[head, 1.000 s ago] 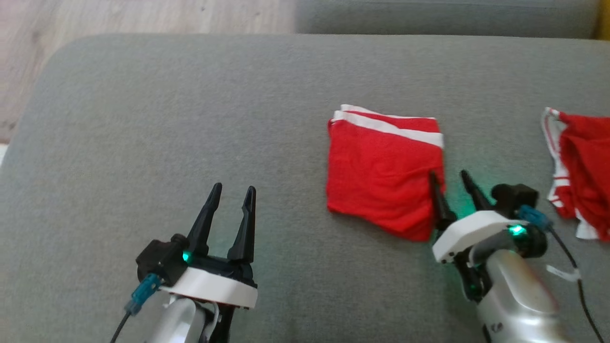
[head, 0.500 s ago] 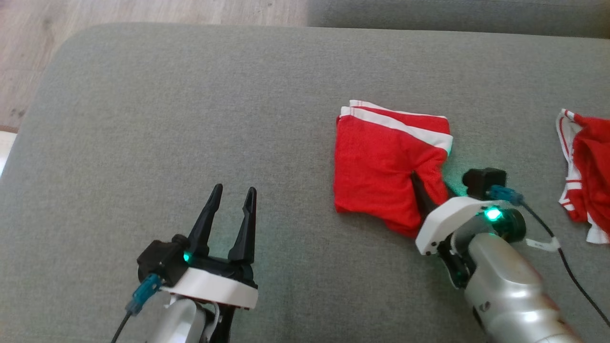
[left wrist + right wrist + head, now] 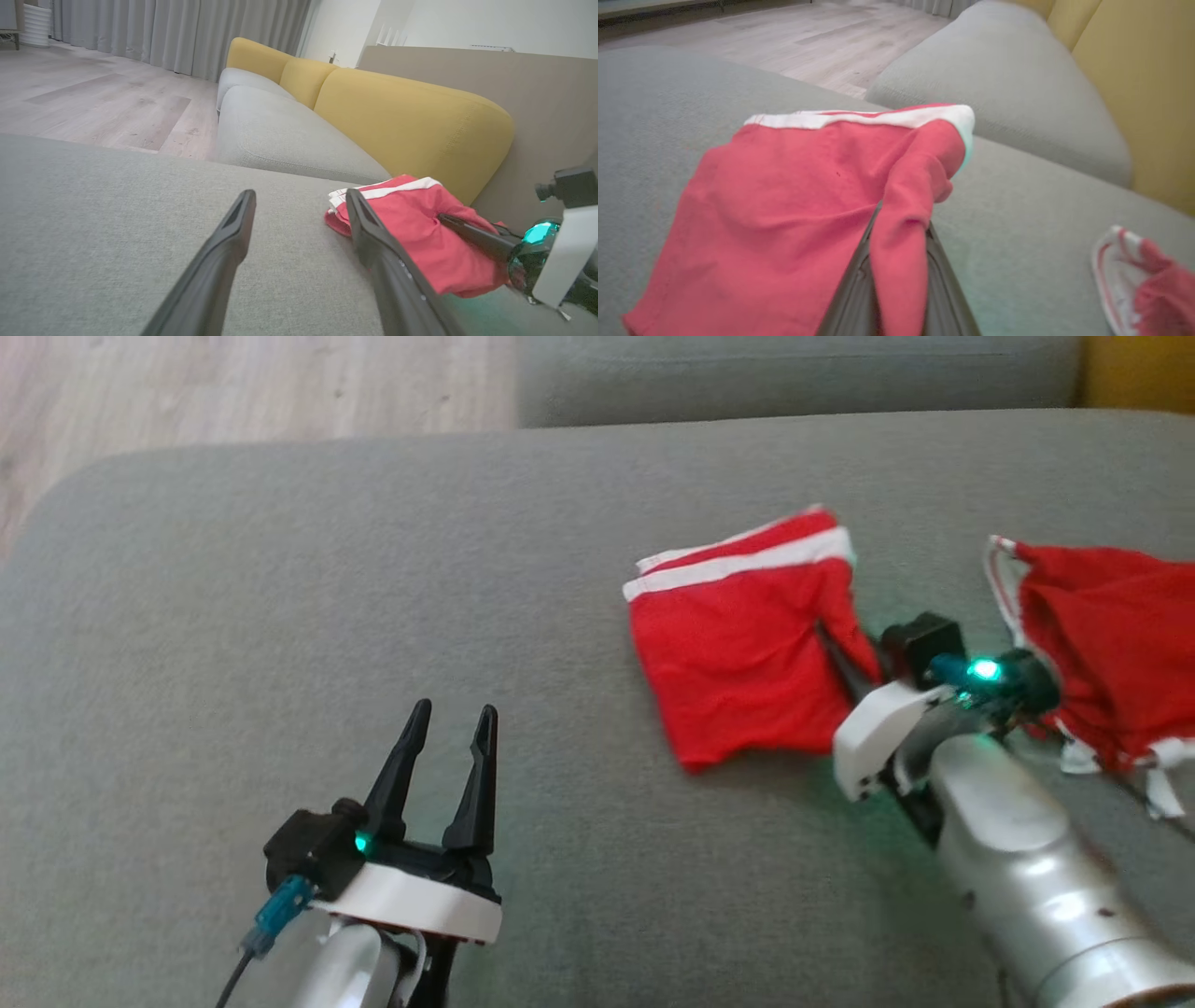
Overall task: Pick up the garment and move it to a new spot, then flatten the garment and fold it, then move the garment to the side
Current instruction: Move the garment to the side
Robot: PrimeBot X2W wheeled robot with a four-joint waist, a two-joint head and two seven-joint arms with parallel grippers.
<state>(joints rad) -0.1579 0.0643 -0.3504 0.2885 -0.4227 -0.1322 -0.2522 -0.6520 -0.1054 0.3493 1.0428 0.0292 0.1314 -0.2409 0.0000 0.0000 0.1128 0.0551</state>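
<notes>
**Head view, near to far.** At 7 o'clock you see the left gripper (image 3: 455, 709) hovering over the grey cushion (image 3: 280, 616), fingers spread wide and empty. At 4 o'clock the right gripper (image 3: 845, 658), open a second ago, has pinched shut on the right edge of the folded red garment (image 3: 738, 663). A ridge of cloth stands between its fingers (image 3: 852, 298), so the move aside seems begun. The garment lies at 2 o'clock, and a second red garment (image 3: 1102, 644) at 3 o'clock.
</notes>
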